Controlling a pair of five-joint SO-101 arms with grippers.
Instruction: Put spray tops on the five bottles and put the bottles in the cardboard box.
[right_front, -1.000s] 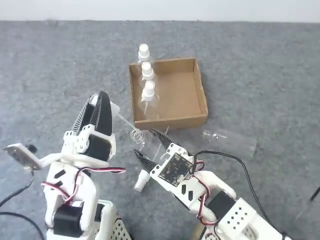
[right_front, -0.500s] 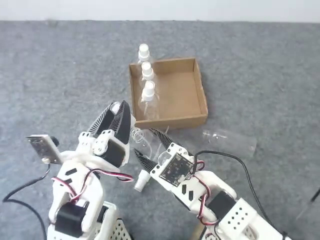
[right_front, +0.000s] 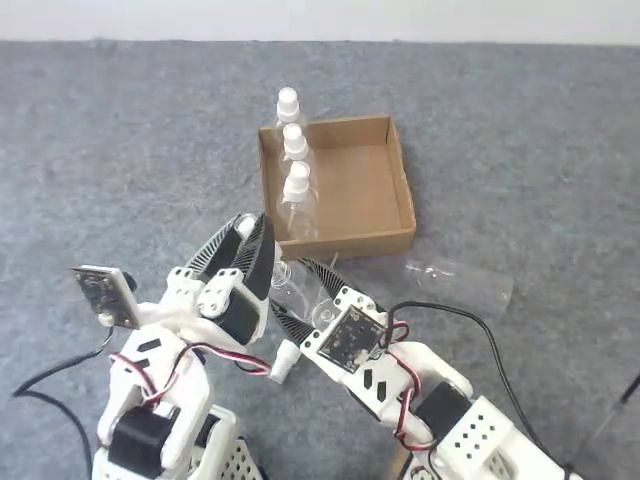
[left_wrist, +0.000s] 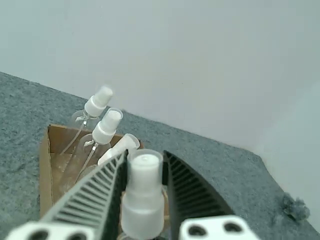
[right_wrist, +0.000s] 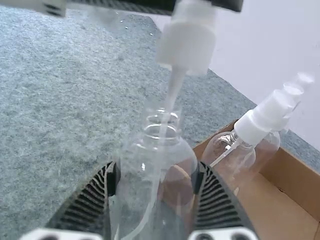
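A bottle (right_wrist: 150, 142) is clamped at a tilt by the right gripper (right_wrist: 156, 175) beside the cardboard box's (right_front: 385, 241) near wall, so that the spray top (left_wrist: 143, 192) pinched in the left gripper (left_wrist: 144, 155) is lined up tube-first over its neck.

Three capped bottles (right_front: 298, 195) stand along the cardboard box's (right_front: 350, 243) left wall. An open bottle (right_wrist: 155, 165) is held tilted before the box, spray top (right_wrist: 187, 40) just above its neck, tube inside. A second bottle (right_front: 460, 280) lies sideways nearby, a loose top (right_front: 283, 362) too
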